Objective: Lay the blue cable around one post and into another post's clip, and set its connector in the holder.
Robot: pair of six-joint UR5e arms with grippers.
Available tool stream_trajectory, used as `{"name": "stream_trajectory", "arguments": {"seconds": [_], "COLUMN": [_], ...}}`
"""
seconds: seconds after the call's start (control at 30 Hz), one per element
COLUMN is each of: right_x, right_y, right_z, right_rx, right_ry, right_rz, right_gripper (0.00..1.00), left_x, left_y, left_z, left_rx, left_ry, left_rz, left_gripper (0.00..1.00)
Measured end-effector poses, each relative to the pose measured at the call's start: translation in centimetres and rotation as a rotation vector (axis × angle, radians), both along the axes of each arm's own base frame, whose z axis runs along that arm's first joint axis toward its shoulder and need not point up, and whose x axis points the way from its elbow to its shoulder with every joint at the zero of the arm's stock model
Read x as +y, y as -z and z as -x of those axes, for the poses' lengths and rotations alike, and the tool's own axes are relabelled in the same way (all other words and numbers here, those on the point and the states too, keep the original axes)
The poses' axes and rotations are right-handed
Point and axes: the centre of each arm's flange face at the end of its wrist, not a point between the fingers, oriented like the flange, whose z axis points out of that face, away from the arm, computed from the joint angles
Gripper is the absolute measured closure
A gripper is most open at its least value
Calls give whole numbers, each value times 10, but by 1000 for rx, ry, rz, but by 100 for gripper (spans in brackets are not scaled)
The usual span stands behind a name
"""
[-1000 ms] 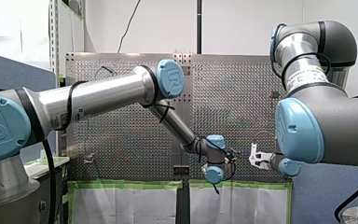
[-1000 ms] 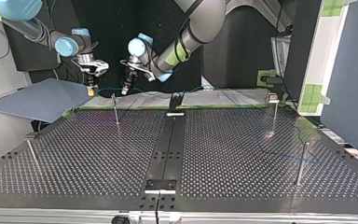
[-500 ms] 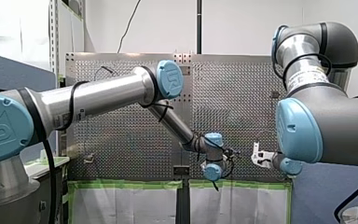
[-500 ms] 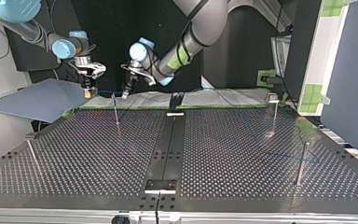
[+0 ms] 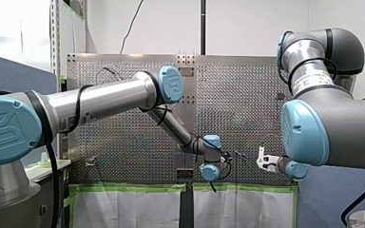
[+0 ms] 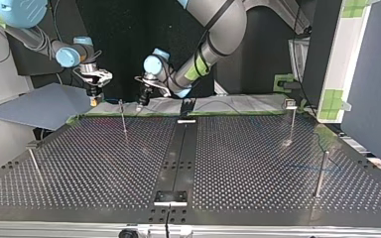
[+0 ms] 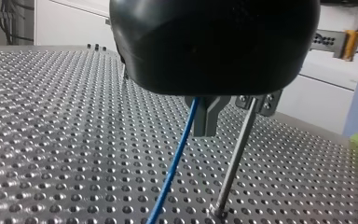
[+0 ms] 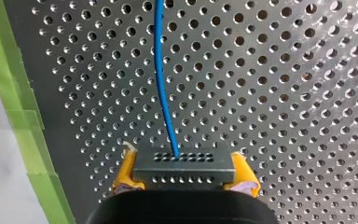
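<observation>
Left wrist view: what is held by the left gripper?

Its metal fingers are drawn narrow, and the blue cable appears to be pinched between them. From there the cable is led down over the perforated table, slanting away from the fingers.

How is the clip-headed post placed against that?

It is stood just beside the fingers, on the side where the right gripper is seen further off. Cable and post are apart, and no wrap has been made yet. In the top view the post is found between the two grippers, with the left one nearer to it.

And the connector?

In the right wrist view the connector is clamped between the yellow pads of the right gripper, well away from the post. The cable is seen leaving its face and running ahead, nearly along the gripper's own line.

What is the coming move judged to turn on?

The cable's long axis is judged to run from one gripper to the other, past the post. It must be brought against the shaft and bent round it, most likely by the left gripper, being nearer. On which side of the post the span passes cannot be told.
</observation>
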Motion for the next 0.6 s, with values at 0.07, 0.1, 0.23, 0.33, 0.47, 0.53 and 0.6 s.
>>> {"name": "stream_trajectory", "arguments": {"seconds": [0.07,0.1,0.23,0.33,0.47,0.53,0.6], "right_x": [-3,-4,-11,-16,-21,-24,-27], "right_y": [-1,-1,-4,-6,-8,-9,-11], "right_z": [0,0,0,1,3,5,6], "right_rx": [0,0,0,0,-1,-2,-3], "right_ry": [0,0,1,2,7,9,13], "right_rz": [1,2,7,11,16,19,22], "right_gripper": [100,100,100,100,100,100,100], "left_x": [1,2,2,1,5,8,11], "left_y": [1,1,5,7,12,14,15], "left_z": [-2,-3,-8,-12,-14,-15,-17], "left_rx": [1,1,5,7,16,20,22], "left_ry": [0,2,9,10,7,4,0], "left_rz": [-1,-1,-6,-9,-17,-21,-23], "left_gripper": [98,98,98,98,98,98,98]}}
